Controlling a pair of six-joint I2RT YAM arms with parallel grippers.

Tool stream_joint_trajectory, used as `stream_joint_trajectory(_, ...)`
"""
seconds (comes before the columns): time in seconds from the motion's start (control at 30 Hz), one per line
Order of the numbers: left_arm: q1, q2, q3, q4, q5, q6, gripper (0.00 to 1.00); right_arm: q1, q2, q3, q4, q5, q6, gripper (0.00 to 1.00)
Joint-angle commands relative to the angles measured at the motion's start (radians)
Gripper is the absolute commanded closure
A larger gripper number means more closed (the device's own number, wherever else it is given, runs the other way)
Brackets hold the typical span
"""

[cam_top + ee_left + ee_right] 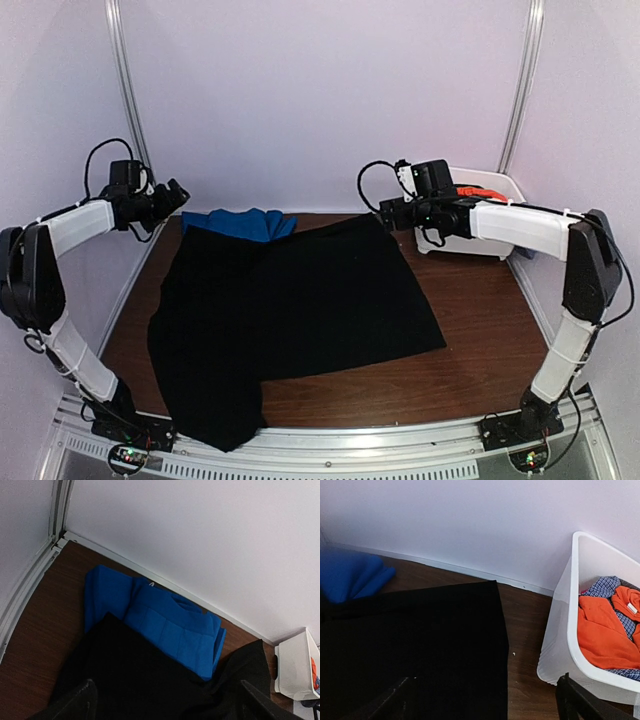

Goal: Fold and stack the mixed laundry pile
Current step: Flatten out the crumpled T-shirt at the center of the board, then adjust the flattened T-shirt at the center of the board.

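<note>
Top external: left claw (181, 193) and right claw (384, 213) gape wide, empty, near far corners of the black garment (290, 320).

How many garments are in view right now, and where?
4: black garment spread across the table; blue garment folded at the far edge behind it; orange garment and checked blue-white garment in the white tub at far right. More may be buried in the tub.

tbl (480, 330): brown wood | black garment (290, 310) spread ctr, edge over blue garment (240, 222) | white tub (555, 645) far R
</note>
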Motion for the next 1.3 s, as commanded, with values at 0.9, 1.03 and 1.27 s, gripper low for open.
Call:
stream_joint_trajectory(0.9, -0.302, -0.251, -0.593, -0.176, -0.138, -0.102, 0.03, -0.005, -0.029, -0.553, -0.036, -0.560, 0.160, 0.25)
stream_joint_trajectory(1.03, -0.302, -0.207, -0.541, -0.186, -0.147, -0.077, 0.03, -0.006, -0.078, -0.619, -0.043, -0.547, 0.184, 0.27)
stream_joint_trajectory(1.27, -0.312, -0.473, -0.497, -0.393, -0.176, -0.004, 0.02, 0.022, -0.382, -0.672, -0.132, -0.477, 0.172, 0.24)
